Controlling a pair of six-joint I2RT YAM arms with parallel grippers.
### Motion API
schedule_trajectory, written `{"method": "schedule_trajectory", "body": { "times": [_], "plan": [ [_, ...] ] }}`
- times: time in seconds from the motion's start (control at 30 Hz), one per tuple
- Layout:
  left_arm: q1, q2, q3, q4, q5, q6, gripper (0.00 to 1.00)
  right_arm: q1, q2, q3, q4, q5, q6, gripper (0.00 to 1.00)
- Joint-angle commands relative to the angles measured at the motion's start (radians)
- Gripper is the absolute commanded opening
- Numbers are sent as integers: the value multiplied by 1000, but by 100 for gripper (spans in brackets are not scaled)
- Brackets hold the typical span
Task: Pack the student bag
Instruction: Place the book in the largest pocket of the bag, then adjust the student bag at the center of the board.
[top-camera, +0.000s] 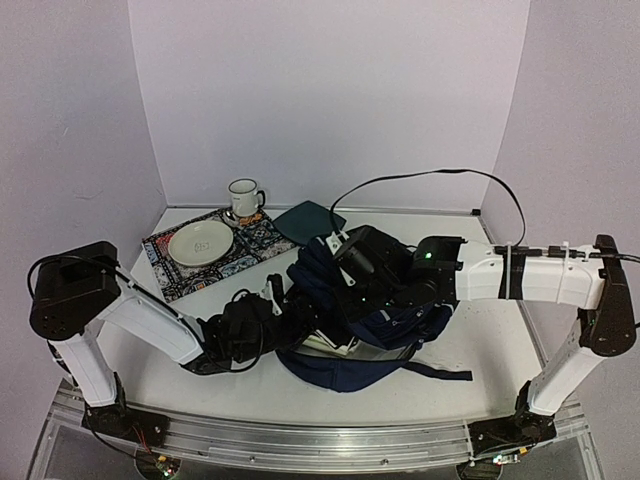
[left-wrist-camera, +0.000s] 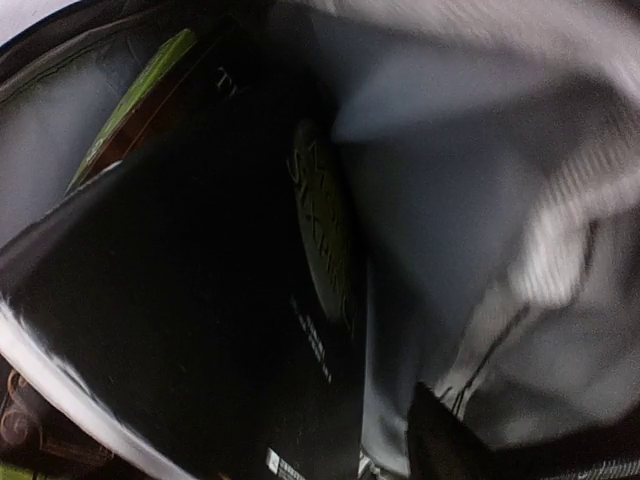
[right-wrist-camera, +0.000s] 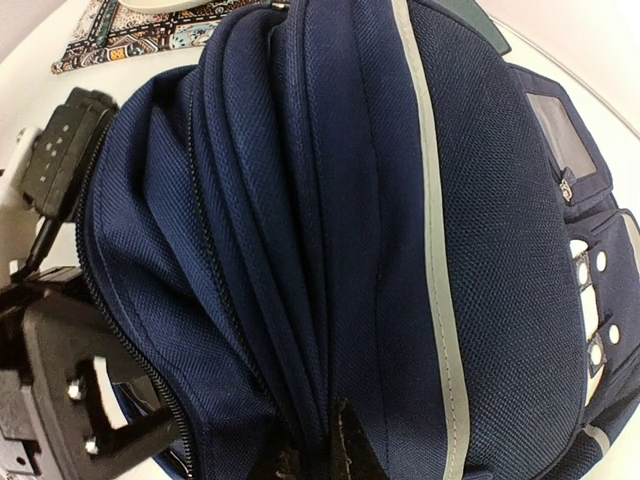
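Observation:
The student bag (top-camera: 345, 372) is a navy backpack lying in the middle of the table, its mouth facing left. In the right wrist view its ribbed fabric and white stripe (right-wrist-camera: 430, 230) fill the frame. My right gripper (right-wrist-camera: 320, 455) is shut on a fold of the bag's top fabric and holds it up. My left gripper (top-camera: 283, 308) reaches into the bag's mouth. Inside, a black book (left-wrist-camera: 200, 300) leans against the grey lining (left-wrist-camera: 440, 200), with a green-edged item (left-wrist-camera: 140, 110) behind it. Only one left finger (left-wrist-camera: 455, 440) shows, well off centre and apart from the book; the book covers the other.
A white mug (top-camera: 243, 198) and a cream plate (top-camera: 201, 241) sit on a patterned mat (top-camera: 165, 272) at the back left. A dark teal square (top-camera: 308, 217) lies behind the bag. A bag strap (top-camera: 440, 374) trails right. The left arm's wrist (right-wrist-camera: 60, 350) is beside the bag's mouth.

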Motion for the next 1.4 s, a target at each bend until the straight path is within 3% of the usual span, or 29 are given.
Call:
{"method": "schedule_trajectory", "body": {
  "times": [0.0,0.17,0.53,0.67,0.77,1.13,1.3,1.37],
  "plan": [
    [-29,-109,21,-152,-21,117,74,21,-32,52,105,4,-10,2],
    [-51,-158,12,-283,-44,166,81,21,-38,48,98,15,-12,3],
    [-83,-322,-32,-493,-81,256,83,21,-35,60,70,19,-30,5],
    [-83,-420,-59,-583,-113,269,83,21,-27,62,63,23,-38,5],
    [-83,-476,-62,-655,-147,277,77,22,-11,72,62,15,-40,5],
    [-53,-587,-14,-877,-238,337,77,13,222,276,39,-76,-97,5],
    [-37,-589,2,-878,-207,395,79,4,299,368,-17,-121,-119,18],
    [-35,-589,5,-879,-187,414,81,2,288,361,-39,-125,-126,29]
  ]
}}
